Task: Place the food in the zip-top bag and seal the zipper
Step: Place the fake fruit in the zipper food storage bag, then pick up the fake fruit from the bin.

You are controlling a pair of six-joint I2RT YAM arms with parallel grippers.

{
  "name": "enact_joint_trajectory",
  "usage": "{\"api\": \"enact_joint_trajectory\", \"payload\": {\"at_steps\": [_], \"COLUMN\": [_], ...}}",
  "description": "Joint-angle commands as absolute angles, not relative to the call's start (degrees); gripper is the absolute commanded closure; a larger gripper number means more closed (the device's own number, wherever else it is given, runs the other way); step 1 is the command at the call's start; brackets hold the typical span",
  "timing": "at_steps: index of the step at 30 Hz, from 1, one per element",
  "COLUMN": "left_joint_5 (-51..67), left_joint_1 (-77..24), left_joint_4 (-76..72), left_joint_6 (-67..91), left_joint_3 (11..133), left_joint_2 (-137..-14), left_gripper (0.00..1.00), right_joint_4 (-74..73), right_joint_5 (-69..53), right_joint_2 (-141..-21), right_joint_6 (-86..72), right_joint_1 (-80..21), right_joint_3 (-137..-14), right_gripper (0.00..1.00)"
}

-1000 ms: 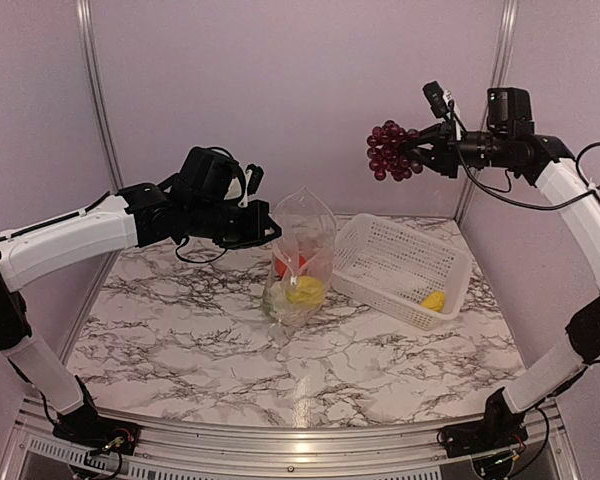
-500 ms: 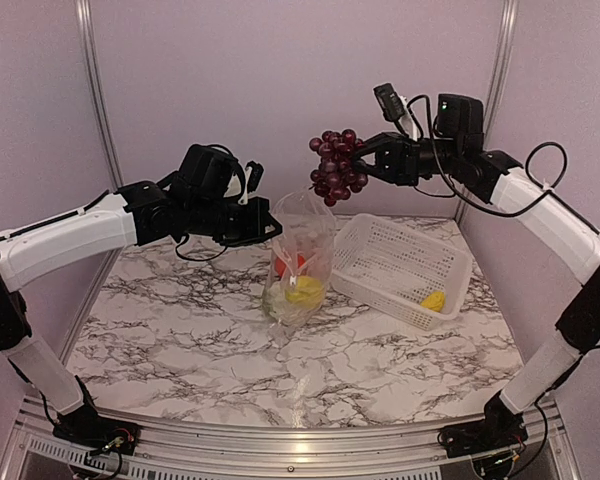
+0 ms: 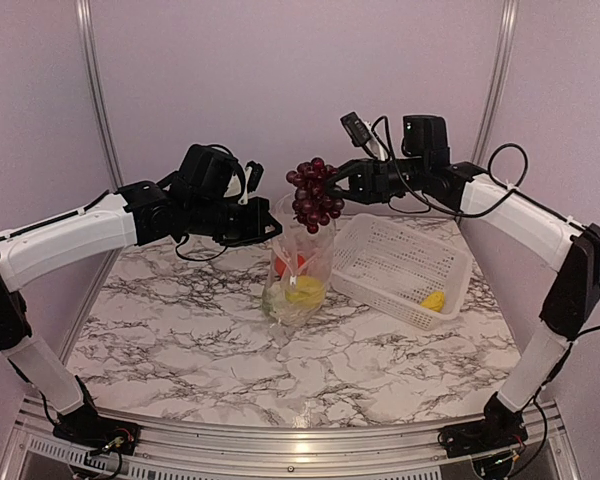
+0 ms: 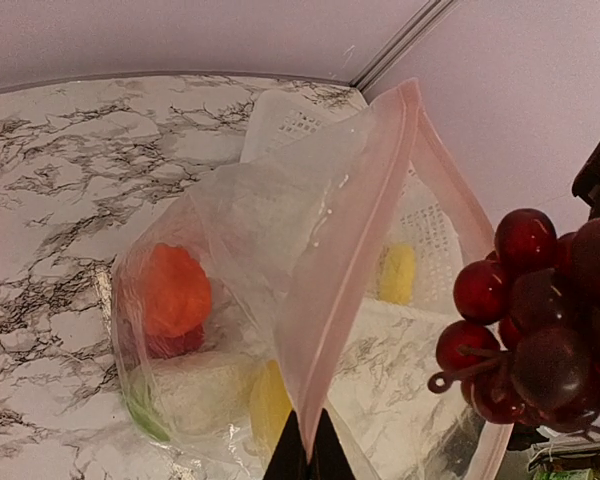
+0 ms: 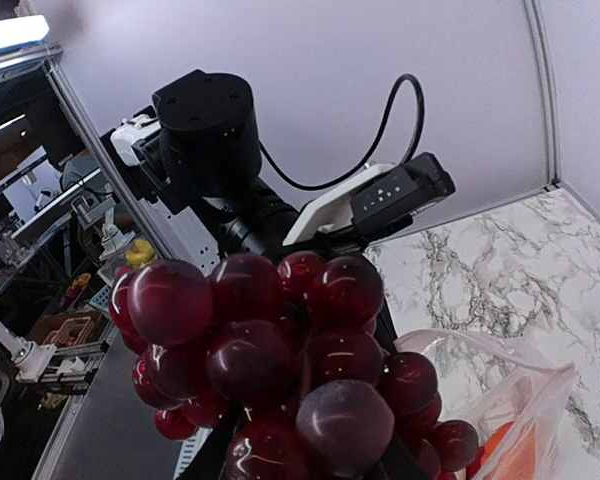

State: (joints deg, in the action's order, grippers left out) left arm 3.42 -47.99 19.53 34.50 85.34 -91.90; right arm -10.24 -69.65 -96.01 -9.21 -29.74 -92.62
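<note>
1. Grey-veined marble table (image 3: 180,330) bears everything.
2. White perforated plastic basket (image 3: 375,298) sits right of the bag, holding a yellow toy piece (image 3: 434,300).
3. Clear crinkly zip-top bag (image 3: 305,250) stands upright, left gripper (image 3: 268,228) pinching its rim.
4. Dark purple grape bunch (image 3: 313,195), clamped by right gripper (image 3: 342,188), hangs over the bag's mouth.
</note>
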Motion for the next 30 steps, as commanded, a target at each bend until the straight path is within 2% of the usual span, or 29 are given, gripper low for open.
{"api": "enact_joint_trajectory", "payload": {"at_steps": [1, 4, 7, 17, 25, 28, 30], "left_joint_5": [2.99, 2.99, 2.89, 2.79, 2.72, 3.11, 3.33], "left_joint_1": [-47.68, -47.64, -47.72, -47.61, -47.50, -47.48, -47.45], "left_joint_4": [19.43, 19.35, 19.17, 18.91, 18.55, 18.46, 18.59], "left_joint_6": [34.23, 34.28, 34.27, 34.10, 33.84, 33.72, 33.56], "left_joint_3": [86.00, 85.79, 85.41, 85.05, 84.81, 85.26, 85.87], "left_joint_2": [-91.23, -91.13, -90.92, -90.70, -90.98, -91.51, -91.82], "left_gripper": [1.00, 1.00, 1.00, 1.00, 1.00, 1.00, 1.00], "right_joint_4": [-15.89, -17.01, -17.88, -23.36, -35.68, -39.26, -40.92], "right_joint_5": [-65.71, -63.96, -63.13, -61.37, -53.20, -46.12, -35.11], "right_joint_2": [-97.51, -97.76, -97.58, -94.74, -93.69, -92.03, -90.45], "right_joint_6": [-4.63, -3.68, -3.02, 1.98, 12.36, 17.99, 23.66], "right_joint_1": [-30.13, -30.06, -30.14, -29.48, -17.60, -13.12, -12.69], "right_joint_3": [-94.74, -95.29, -96.27, -100.19, -101.46, -99.17, -96.03], "right_gripper": [0.61, 0.48, 0.46, 0.45, 0.48, 0.49, 0.49]}}
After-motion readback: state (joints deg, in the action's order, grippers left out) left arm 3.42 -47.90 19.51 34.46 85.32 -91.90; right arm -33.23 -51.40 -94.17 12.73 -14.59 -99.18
